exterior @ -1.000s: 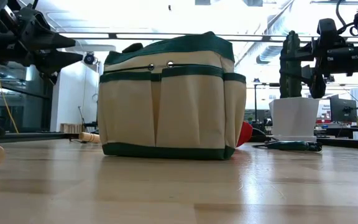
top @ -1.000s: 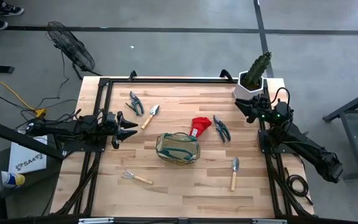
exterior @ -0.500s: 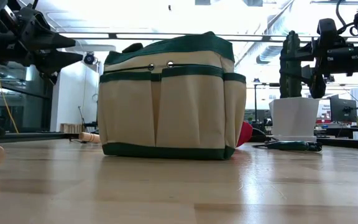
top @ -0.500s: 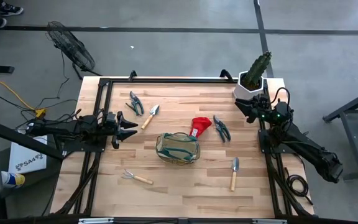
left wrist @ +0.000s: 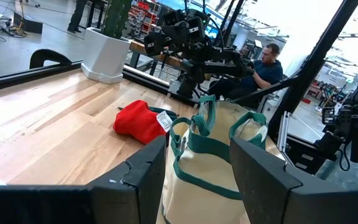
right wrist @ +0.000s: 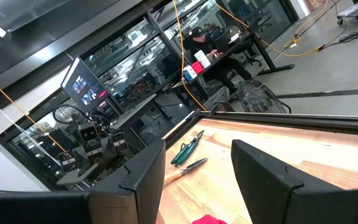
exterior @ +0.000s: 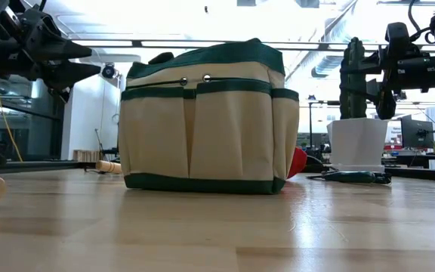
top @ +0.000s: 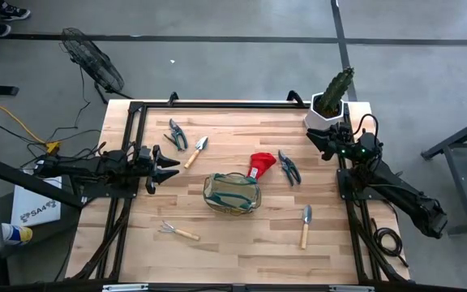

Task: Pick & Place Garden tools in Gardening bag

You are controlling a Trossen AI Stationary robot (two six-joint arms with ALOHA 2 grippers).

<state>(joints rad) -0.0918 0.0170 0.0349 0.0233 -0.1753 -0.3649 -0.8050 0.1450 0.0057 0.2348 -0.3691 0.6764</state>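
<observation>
The tan gardening bag [top: 232, 193] with green trim stands upright and open-topped at the table's middle, its base on the wood [exterior: 202, 121]. Around it lie the garden tools: shears [top: 176, 134] and a trowel [top: 196, 151] at the far left, the red glove piece [top: 260, 165] and second shears [top: 289, 167] right of the bag, a trowel [top: 306, 225] near right, and a rake [top: 177, 231] near left. My left gripper [top: 173, 168] hovers open at the left edge, pointing at the bag [left wrist: 216, 155]. My right gripper [top: 314, 139] hovers open at the far right.
A green cactus in a white pot [top: 333, 97] stands on the table's far right corner, just beyond my right gripper. A black frame rail [top: 217, 104] runs along the table's edges. A person [left wrist: 266, 59] sits beyond the table's right side, another [right wrist: 204, 46] beyond the left.
</observation>
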